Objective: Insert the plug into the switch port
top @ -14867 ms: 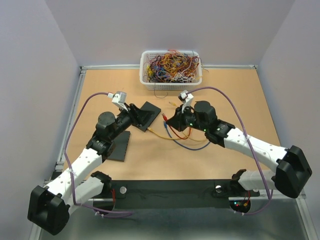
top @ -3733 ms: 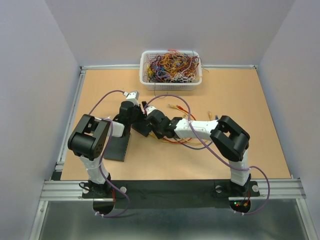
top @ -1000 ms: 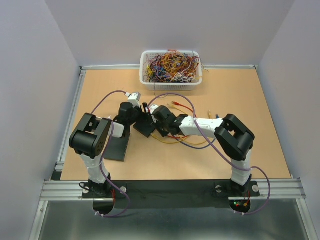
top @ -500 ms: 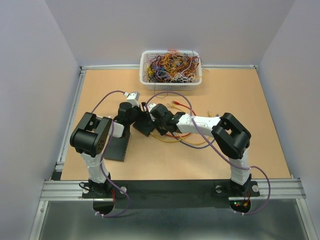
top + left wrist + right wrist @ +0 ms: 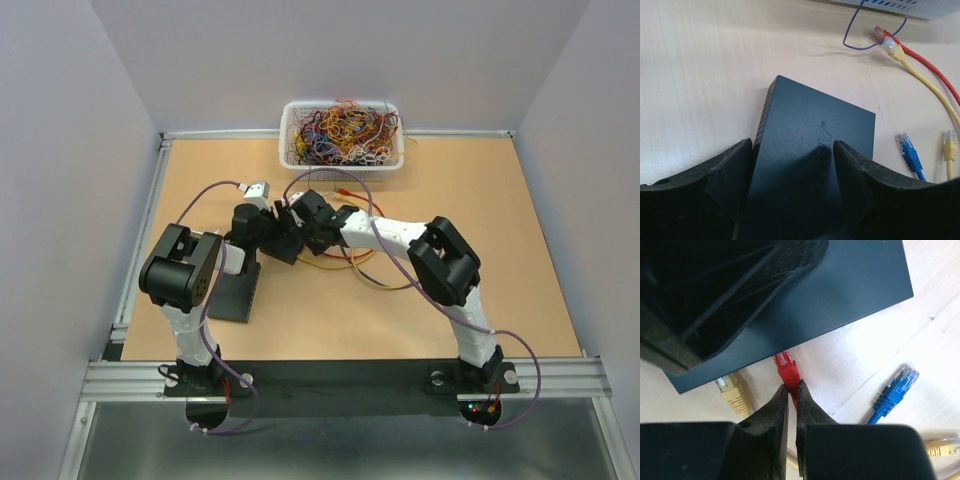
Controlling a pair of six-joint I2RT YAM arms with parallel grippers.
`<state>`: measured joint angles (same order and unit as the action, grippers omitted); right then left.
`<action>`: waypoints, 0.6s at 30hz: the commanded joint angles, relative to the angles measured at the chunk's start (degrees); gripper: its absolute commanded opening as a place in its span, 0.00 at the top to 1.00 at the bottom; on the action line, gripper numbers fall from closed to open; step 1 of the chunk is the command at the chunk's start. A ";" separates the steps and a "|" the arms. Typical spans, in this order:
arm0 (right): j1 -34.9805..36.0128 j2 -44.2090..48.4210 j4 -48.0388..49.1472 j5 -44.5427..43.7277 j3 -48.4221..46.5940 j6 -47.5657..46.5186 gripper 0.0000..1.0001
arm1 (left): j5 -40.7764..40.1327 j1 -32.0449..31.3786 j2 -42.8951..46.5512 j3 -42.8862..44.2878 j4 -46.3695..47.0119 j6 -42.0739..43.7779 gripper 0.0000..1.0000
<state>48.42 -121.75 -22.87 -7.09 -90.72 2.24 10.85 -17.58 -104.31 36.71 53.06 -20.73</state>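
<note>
Right wrist view has my right gripper (image 5: 791,390) clenched on the red plug (image 5: 788,371); it juts straight ahead of my fingertips, long axis aimed at the switch (image 5: 850,290) edge, nose right against it, port hidden; my left gripper (image 5: 792,147) straddles the switch, whether clamped I cannot tell.

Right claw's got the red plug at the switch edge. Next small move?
Probably ease the right claw forward along the axis of the red plug. It is pinched there, tip at the edge of the black switch, which the left claw straddles, whether clamped I can't tell. The port itself is hidden, so go slowly.
</note>
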 commanded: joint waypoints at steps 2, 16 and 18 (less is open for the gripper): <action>-0.35 -2.87 22.43 5.32 -10.61 3.82 0.99 | 13.49 -4.04 -1.25 -1.64 -4.63 -4.58 0.26; 0.71 -10.70 22.43 12.89 -23.10 8.66 1.00 | 13.85 -4.04 -2.30 -1.03 -4.54 -4.58 0.26; 0.88 -10.96 22.43 13.59 -22.93 9.10 1.00 | 14.02 -4.04 -2.56 -0.94 -4.72 -4.58 0.26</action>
<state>47.35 -130.91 -32.80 -2.33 -107.24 6.50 6.52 -16.16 -105.27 36.77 54.74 -18.76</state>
